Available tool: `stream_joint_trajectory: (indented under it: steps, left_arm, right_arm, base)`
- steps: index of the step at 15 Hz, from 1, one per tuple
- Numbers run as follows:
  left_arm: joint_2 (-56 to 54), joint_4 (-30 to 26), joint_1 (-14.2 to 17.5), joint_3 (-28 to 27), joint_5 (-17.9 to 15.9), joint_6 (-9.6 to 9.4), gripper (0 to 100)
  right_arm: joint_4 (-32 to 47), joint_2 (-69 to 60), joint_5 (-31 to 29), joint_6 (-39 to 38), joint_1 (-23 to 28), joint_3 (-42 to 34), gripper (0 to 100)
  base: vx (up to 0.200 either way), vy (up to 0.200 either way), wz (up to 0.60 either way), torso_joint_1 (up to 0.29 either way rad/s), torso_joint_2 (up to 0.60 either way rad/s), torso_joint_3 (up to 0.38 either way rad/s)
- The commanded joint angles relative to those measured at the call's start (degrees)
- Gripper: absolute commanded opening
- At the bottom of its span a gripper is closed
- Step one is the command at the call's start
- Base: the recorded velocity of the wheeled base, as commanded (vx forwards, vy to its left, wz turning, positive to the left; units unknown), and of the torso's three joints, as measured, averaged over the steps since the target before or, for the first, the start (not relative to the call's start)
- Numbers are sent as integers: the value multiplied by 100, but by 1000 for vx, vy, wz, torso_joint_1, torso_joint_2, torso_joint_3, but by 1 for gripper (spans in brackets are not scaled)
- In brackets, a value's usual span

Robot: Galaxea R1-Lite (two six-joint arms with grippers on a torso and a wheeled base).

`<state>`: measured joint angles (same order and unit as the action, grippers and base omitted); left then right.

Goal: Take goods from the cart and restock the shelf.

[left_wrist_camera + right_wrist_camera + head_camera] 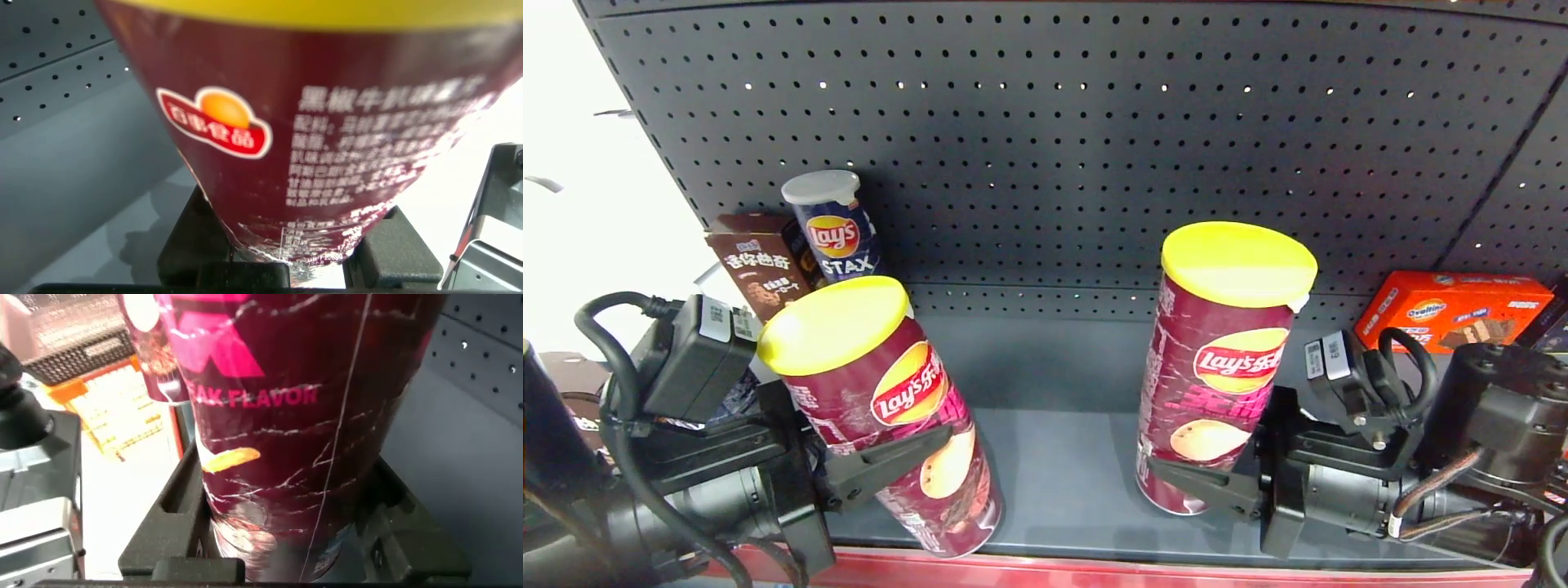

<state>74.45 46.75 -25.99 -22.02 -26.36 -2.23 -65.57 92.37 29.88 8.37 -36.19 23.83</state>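
Observation:
Two maroon chip cans with yellow lids are over the grey shelf board (1062,474). My left gripper (874,469) is shut on the left can (890,408), which leans toward the left with its base near the shelf's front edge. The right can (1217,367) is held nearly upright above the shelf, and my right gripper (1201,482) is shut on its lower part. In the left wrist view the can (327,139) sits between the dark fingers (196,253). In the right wrist view the can (294,433) is held between the fingers (163,531).
A blue chip can (833,229) and a brown cookie box (760,269) stand at the shelf's back left. An orange box (1454,310) lies at the back right. A perforated dark panel (1094,139) backs the shelf. A red strip (1094,572) runs along the front edge.

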Motion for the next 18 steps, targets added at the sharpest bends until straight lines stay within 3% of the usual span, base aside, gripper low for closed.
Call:
stream_joint_trajectory:
  steps: [1, 18]
  left_arm:
    - [0, 1, -3, 4, -1, -5, 0]
    - [-44, 1, -11, 233, -1, -5, 0]
  right_arm:
    - [-281, 334, -79, 6, -81, -151, 0]
    - [-984, 1407, -52, 6, 139, 43, 0]
  base:
    - [0, 0, 0, 0, 0, 0]
    - [0, 0, 0, 0, 0, 0]
